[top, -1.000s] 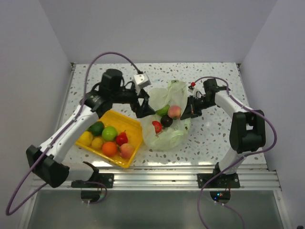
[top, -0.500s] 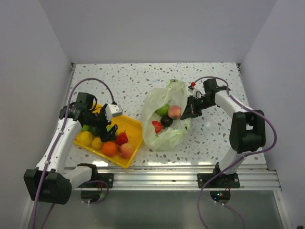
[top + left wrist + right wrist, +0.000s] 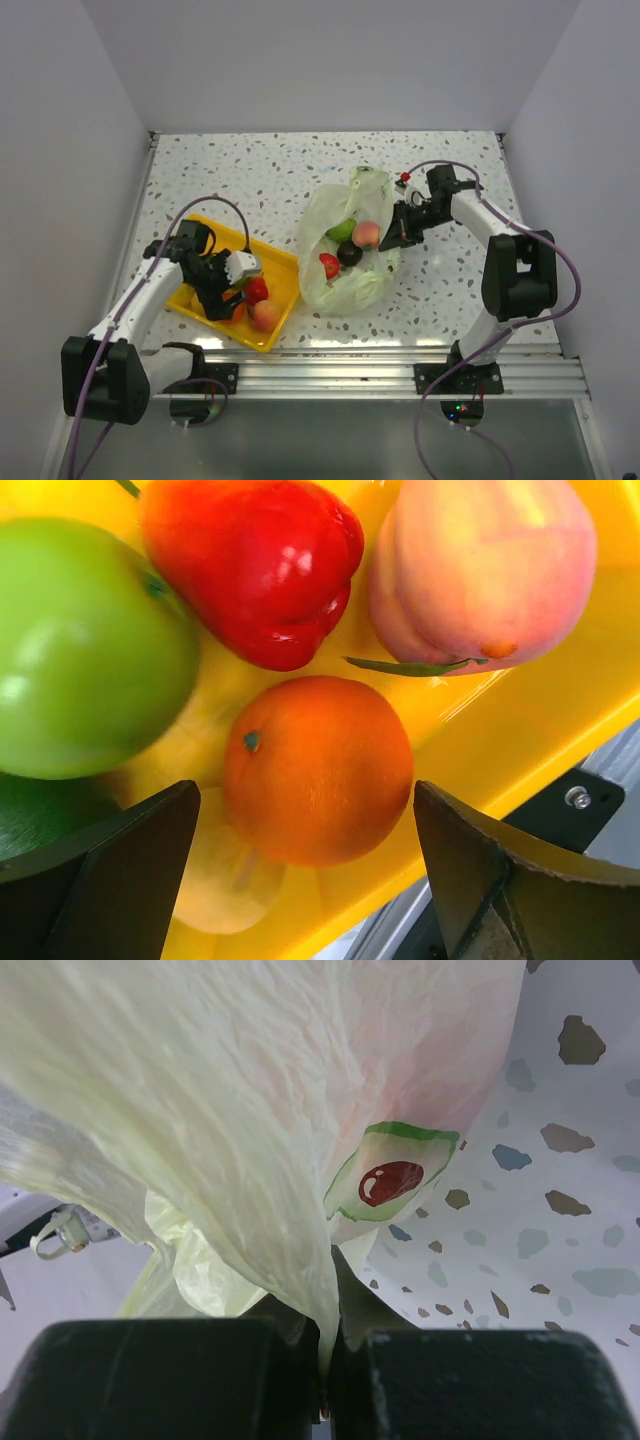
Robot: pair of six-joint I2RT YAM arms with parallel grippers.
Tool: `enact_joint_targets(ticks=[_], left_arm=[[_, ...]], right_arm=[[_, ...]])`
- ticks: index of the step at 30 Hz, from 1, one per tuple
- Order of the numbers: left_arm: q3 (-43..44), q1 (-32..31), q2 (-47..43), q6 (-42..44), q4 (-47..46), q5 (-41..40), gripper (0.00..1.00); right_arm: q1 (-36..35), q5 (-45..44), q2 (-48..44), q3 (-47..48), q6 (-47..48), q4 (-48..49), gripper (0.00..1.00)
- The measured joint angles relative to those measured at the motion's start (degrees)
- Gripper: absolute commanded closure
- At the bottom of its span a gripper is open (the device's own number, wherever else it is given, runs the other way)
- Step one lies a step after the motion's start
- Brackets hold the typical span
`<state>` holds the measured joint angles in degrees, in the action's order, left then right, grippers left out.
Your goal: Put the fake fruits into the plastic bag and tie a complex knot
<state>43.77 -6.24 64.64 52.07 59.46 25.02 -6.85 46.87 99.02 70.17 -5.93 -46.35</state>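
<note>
The plastic bag [image 3: 345, 285] lies mid-table with its mouth open, and no knot is in view. Inside it rest a peach [image 3: 366, 234], a dark purple fruit [image 3: 349, 254], a red one [image 3: 330, 265] and a green one [image 3: 342, 230]. My right gripper [image 3: 400, 228] is shut on the bag's right rim [image 3: 250, 1160], the film pinched between its jaws [image 3: 325, 1360]. My left gripper [image 3: 228, 290] is down in the yellow tray [image 3: 275, 262] and open. Its jaws [image 3: 305, 795] straddle an orange fruit [image 3: 318, 770], with a gap on each side.
Beside the orange lie a green apple [image 3: 80, 650], a red fruit [image 3: 255, 565] and a peach [image 3: 480, 565]. The tray's near rim [image 3: 560, 710] runs just past the right finger. The aluminium rail [image 3: 330, 375] lies along the table's near edge, with white walls on three sides.
My left arm has swung from the bag's mouth back to the tray and dropped low over the fruits, its jaws now around the orange. The right gripper and the bag have not moved.
</note>
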Motion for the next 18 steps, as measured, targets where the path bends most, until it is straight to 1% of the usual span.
enact_joint_targets(ticks=[5,8,10,11,14,18], left_arm=[[-3.6,-2.3,1.5,-0.6,-3.7,-2.6,0.09],[-4.6,-2.9,2.3,-1.8,-6.0,-3.9,0.14],[-4.6,-3.0,3.1,-2.7,-7.6,-4.4,0.23],[-4.3,-2.9,3.4,-3.1,-7.9,-4.5,0.31],[-2.7,-3.0,3.9,-3.5,-7.9,-4.3,0.41],[5.4,-3.0,3.0,-3.6,-4.8,-0.4,0.42]], right_arm=[[0.0,-0.6,0.1,0.0,0.0,0.0,1.00],[0.0,-0.9,0.1,0.0,0.1,-0.1,1.00],[0.0,-0.9,0.3,0.2,0.2,-0.3,1.00],[0.0,-0.9,0.4,0.3,0.3,-0.3,1.00],[0.0,-0.9,0.6,0.4,0.4,-0.4,1.00],[0.0,-0.9,0.9,0.5,0.5,-0.4,1.00]])
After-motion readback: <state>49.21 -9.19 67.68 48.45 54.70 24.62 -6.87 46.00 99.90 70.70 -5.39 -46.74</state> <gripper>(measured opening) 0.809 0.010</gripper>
